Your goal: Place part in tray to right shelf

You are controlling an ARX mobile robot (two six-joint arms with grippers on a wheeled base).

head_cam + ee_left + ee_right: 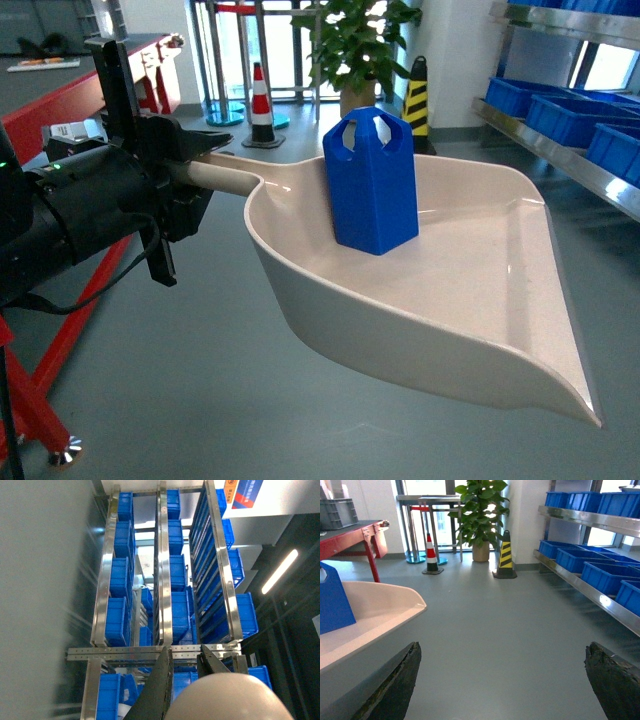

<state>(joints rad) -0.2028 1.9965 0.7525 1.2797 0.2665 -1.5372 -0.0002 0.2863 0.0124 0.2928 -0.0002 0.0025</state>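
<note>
left gripper [190,165] holds tray [480,300] handle, lip pointing right.

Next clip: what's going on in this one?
The left tool holds a cream dustpan-shaped tray by its handle, out over the floor. A small blue part stands upright in the tray. The steel shelf with blue crates lies ahead on the right, not yet reached. The right tool is open and empty.

Bright window daylight, sharp wrist views
</note>
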